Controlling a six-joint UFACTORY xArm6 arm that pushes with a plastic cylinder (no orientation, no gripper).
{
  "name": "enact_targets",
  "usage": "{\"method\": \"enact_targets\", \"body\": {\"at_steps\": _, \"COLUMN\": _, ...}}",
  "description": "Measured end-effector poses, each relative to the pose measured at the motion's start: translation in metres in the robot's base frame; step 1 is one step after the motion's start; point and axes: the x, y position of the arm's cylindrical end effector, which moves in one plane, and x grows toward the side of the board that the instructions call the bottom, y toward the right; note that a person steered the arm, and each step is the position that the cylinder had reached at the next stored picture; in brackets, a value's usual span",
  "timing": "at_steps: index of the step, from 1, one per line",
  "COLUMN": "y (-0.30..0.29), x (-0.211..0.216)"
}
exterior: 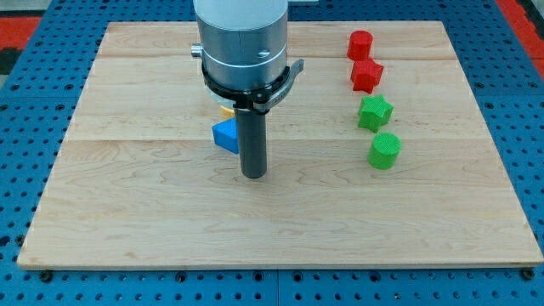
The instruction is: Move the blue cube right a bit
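Observation:
The blue cube (225, 135) lies near the middle of the wooden board (127, 195), partly hidden behind the rod. My tip (253, 174) rests on the board just to the right of and slightly below the blue cube, close to it or touching it. A yellow block (225, 110) peeks out just above the blue cube, mostly hidden under the arm's grey body.
On the view's right stand a red cylinder (360, 44), a red star (367, 76), a green star (375, 112) and a green cylinder (384, 150), in a column. The arm's grey body (242, 42) covers the board's top middle.

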Motion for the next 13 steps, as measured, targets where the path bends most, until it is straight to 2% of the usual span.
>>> {"method": "enact_targets", "body": {"at_steps": 3, "y": 0.011, "x": -0.001}}
{"method": "enact_targets", "body": {"at_steps": 4, "y": 0.043, "x": -0.031}}
{"method": "enact_targets", "body": {"at_steps": 5, "y": 0.050, "x": -0.059}}
{"method": "enact_targets", "body": {"at_steps": 7, "y": 0.051, "x": -0.094}}
{"method": "enact_targets", "body": {"at_steps": 10, "y": 0.049, "x": -0.192}}
{"method": "enact_targets", "body": {"at_steps": 11, "y": 0.045, "x": -0.241}}
{"method": "enact_targets", "body": {"at_steps": 12, "y": -0.009, "x": -0.287}}
{"method": "enact_targets", "body": {"at_steps": 13, "y": -0.049, "x": -0.271}}
